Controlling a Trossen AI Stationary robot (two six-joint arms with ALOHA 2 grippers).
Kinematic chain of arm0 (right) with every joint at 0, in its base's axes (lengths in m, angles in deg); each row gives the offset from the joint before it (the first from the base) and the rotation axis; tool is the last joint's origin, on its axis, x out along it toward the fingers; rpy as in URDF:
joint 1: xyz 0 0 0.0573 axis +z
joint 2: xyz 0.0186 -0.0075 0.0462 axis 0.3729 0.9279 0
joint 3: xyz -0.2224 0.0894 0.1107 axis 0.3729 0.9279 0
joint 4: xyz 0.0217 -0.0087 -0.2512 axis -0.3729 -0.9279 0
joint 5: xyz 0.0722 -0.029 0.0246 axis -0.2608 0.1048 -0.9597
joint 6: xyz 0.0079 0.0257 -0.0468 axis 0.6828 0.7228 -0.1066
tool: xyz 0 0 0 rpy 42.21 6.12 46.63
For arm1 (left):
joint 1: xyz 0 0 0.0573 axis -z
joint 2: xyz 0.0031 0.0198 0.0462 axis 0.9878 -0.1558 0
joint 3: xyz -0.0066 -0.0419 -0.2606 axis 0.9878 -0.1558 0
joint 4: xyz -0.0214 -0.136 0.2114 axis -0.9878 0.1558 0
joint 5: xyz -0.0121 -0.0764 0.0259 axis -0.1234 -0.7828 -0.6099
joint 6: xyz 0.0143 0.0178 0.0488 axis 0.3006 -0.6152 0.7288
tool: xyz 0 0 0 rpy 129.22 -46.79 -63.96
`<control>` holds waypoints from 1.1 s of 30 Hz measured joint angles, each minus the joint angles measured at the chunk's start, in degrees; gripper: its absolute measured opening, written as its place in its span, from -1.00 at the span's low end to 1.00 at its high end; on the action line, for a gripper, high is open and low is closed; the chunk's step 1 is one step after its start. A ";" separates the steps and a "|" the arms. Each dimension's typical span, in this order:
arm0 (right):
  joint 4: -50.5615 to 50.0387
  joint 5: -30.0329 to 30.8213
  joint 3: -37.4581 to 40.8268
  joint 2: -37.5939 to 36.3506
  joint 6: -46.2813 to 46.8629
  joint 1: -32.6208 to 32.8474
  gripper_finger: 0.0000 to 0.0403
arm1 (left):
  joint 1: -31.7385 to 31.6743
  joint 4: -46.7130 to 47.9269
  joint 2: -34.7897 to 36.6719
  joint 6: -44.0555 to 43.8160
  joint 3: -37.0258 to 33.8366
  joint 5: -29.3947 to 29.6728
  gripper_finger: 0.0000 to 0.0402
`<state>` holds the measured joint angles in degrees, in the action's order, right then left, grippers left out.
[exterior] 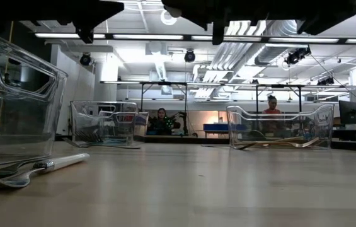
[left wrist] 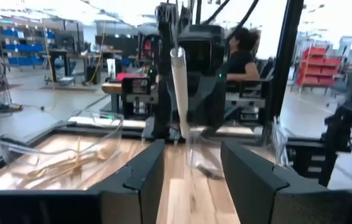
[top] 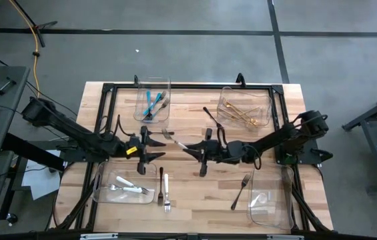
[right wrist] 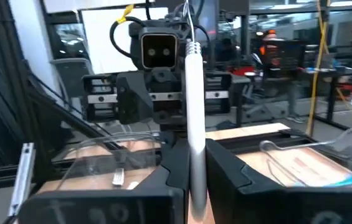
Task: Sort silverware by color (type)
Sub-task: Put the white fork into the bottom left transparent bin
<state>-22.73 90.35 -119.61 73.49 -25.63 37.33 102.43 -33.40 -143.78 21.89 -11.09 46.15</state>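
High view shows the right tool (top: 195,152) clamped on a white-handled fork (top: 175,141) mid-bench, pointing it at the left tool (top: 149,146), whose fingers stand apart. Teal pieces (top: 151,103), gold pieces (top: 243,115) and white-handled ones (top: 127,188) are binned; several pieces (top: 165,190) (top: 240,191) lie loose nearby. The near right bin's (top: 268,200) contents are unclear.

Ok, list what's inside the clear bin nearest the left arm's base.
The near-left bin holds white-handled silverware: a fork and another white-handled piece. Their overlap hides the exact count; in the low view the wall blurs them.
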 joint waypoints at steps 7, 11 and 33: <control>2.58 -2.12 -0.04 1.17 0.06 -0.08 -0.89 | -0.97 -12.79 -8.54 0.48 0.26 -0.08 -0.05; 2.60 -4.24 -0.04 1.18 0.27 -0.08 -0.89 | -1.70 -16.57 -13.17 0.49 2.49 -0.09 0.04; -2.60 -5.33 -0.09 1.15 3.08 -0.08 -0.89 | -2.29 -17.25 -20.26 1.07 9.92 1.70 -0.31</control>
<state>-25.33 85.02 -119.69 74.64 -22.55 37.25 100.13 -50.64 -164.04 22.95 -1.17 47.85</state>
